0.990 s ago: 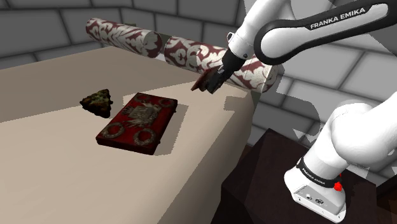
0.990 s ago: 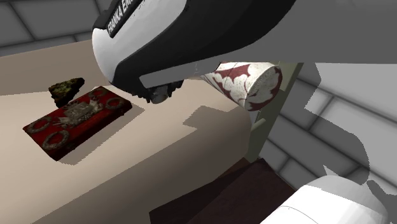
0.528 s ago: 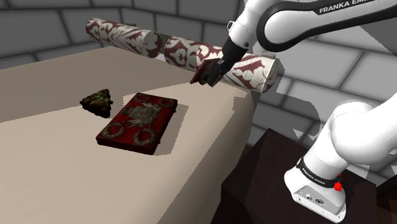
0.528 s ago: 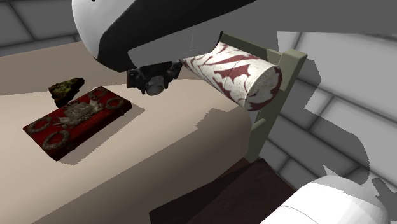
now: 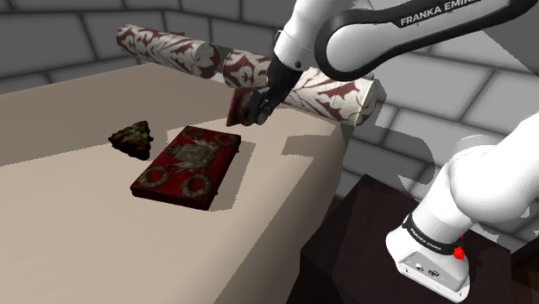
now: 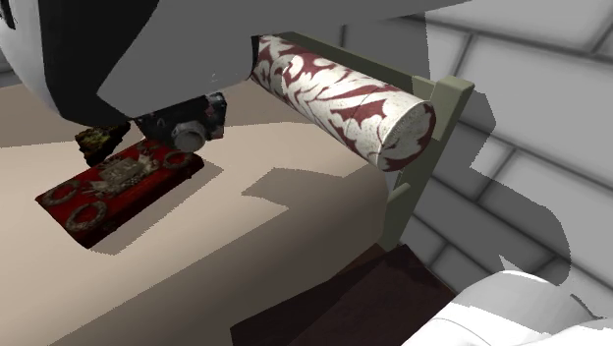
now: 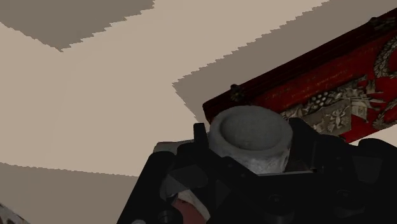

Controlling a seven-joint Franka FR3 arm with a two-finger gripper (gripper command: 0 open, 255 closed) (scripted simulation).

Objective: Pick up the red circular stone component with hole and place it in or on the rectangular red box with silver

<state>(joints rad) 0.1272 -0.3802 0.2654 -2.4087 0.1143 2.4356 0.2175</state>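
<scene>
The stone ring [image 7: 250, 133], pale grey on its upper face and reddish lower down, is clamped between the two fingers of the claw [image 5: 248, 112]. It hangs in the air over the bed [image 5: 78, 216], between the red box [image 5: 186, 161] and the bolsters at the bed's far edge, just past the box's far corner.

My advice is to hold your grip firm and carry the ring towards the bed's near edge until it sits over the middle of the lid, not the rim. Lower it close to the silver ornament before you let go, so it can't roll off.

Counting across the shoulder view from its left, you have one dark lump [image 5: 131, 136], one box, one ring, one claw and two patterned bolsters [image 5: 168, 47].
</scene>
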